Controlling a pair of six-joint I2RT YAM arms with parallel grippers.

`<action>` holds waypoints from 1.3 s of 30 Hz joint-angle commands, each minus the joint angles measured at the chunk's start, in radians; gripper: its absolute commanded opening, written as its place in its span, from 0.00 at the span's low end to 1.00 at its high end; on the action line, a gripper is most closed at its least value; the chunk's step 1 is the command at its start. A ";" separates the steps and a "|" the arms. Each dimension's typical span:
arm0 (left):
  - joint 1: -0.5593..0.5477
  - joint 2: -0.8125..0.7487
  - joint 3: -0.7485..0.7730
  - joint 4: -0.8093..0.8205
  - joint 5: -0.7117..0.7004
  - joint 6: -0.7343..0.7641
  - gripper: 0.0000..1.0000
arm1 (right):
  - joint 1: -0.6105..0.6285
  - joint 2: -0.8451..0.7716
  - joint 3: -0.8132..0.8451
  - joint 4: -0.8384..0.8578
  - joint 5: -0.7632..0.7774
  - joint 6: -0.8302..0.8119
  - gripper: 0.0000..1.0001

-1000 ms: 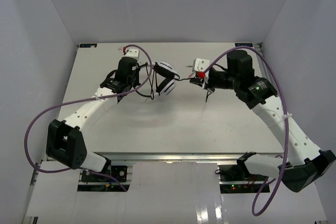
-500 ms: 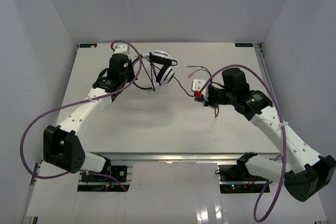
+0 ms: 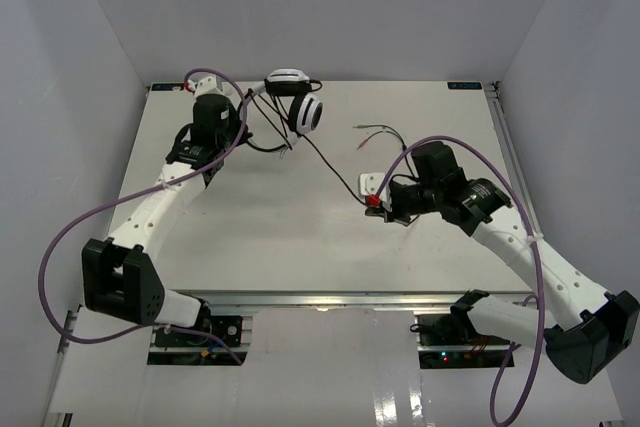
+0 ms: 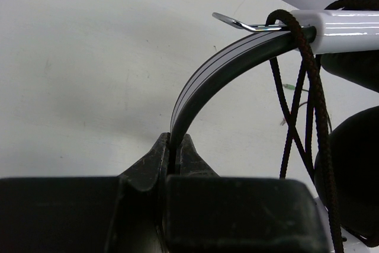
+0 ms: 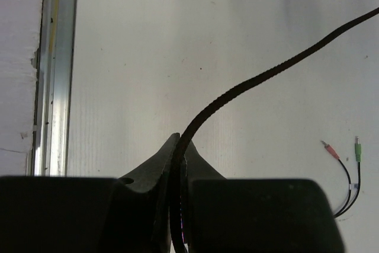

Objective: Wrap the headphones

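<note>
I have the left claw [image 3: 252,97] pinched tight on the black headband [image 4: 219,69] of the headphones [image 3: 296,107], holding them at the far left of the worktop [image 3: 280,237], close to its far edge. The white-ringed earcup [image 3: 308,114] sits just right of the claw. In the left wrist view, several strands of the thin black cable [image 3: 335,162] hang over the headband where it meets the white slider. From there the cable runs diagonally toward the near right into my right claw [image 5: 179,143], whose jaws are closed narrow on it, high over mid-worktop. The small plugs [image 5: 341,151] lie on the worktop beyond that claw, apart from it.
</note>
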State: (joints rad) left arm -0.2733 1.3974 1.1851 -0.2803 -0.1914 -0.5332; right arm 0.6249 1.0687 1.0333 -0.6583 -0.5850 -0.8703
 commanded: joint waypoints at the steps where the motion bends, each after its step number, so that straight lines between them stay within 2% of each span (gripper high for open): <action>1: 0.000 0.039 0.046 0.099 -0.022 -0.050 0.00 | 0.025 0.033 0.119 -0.016 -0.040 -0.026 0.08; 6: -0.024 0.117 0.061 0.095 0.009 0.008 0.00 | 0.055 0.096 0.219 -0.012 0.053 -0.039 0.08; 12: -0.137 0.198 0.032 0.056 0.004 0.147 0.00 | 0.067 0.170 0.342 0.031 0.225 -0.064 0.08; 17: -0.216 0.177 -0.041 0.041 0.030 0.224 0.00 | 0.067 0.213 0.371 0.098 0.379 -0.078 0.08; 21: -0.274 0.114 -0.096 0.043 0.077 0.273 0.00 | 0.067 0.236 0.359 0.143 0.428 -0.075 0.08; 25: -0.331 0.054 -0.126 0.043 0.132 0.314 0.00 | 0.062 0.257 0.344 0.166 0.438 -0.056 0.08; 29: -0.367 -0.049 -0.179 0.069 0.262 0.323 0.00 | 0.037 0.274 0.330 0.183 0.404 -0.024 0.10; 36: -0.419 -0.213 -0.239 0.113 0.410 0.314 0.00 | -0.045 0.316 0.300 0.220 0.274 0.051 0.11; 39: -0.422 -0.289 -0.246 0.115 0.421 0.297 0.00 | -0.119 0.333 0.289 0.234 0.211 0.094 0.11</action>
State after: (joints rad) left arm -0.6880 1.2308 0.9338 -0.2504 0.1228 -0.1990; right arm 0.5803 1.3781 1.3406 -0.4874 -0.2699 -0.8530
